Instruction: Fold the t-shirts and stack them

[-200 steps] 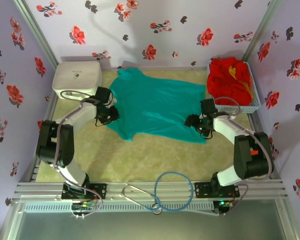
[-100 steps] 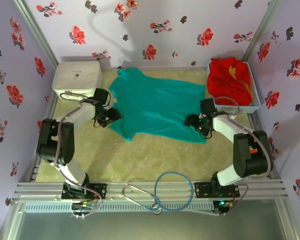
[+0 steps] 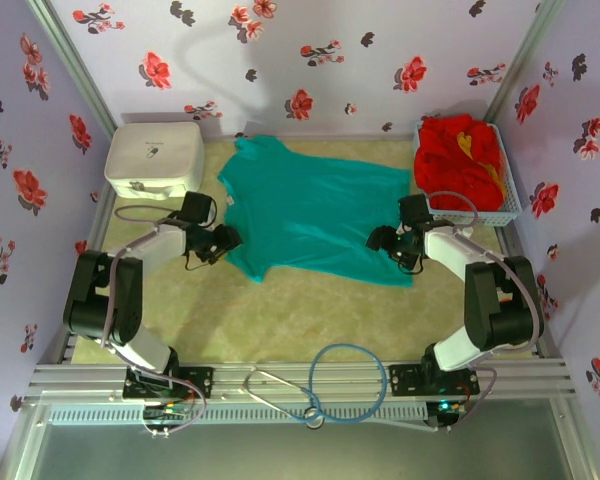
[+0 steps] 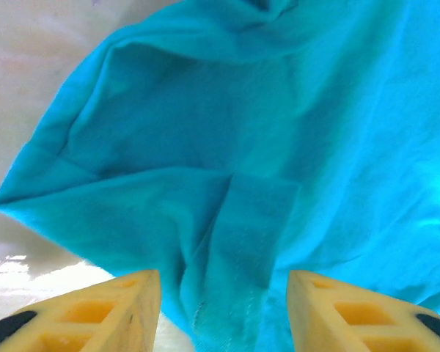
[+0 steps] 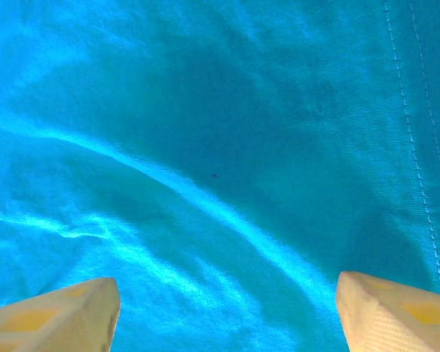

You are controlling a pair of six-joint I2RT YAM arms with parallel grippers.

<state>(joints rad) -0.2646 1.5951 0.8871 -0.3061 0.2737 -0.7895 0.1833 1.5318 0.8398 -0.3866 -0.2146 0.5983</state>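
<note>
Teal tee (image 3: pixel 320 205): long axis runs across frame ctr. Left gripper (image 3: pixel 224 240), jaws apart, at its left-frame edge; right gripper (image 3: pixel 384 243), jaws wide, over lower-right hem.

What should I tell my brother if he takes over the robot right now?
Left claw: open, low over the left edge of the teal t-shirt, cloth under the gap.
Right claw: open, low over the same shirt's right edge.
Teal t-shirt: spread out on the table, no fold made.
Red t-shirts: heaped in the white basket, far right corner.
Done: one shirt laid out.
Left: fold it, fold the red ones, stack them all.
</note>
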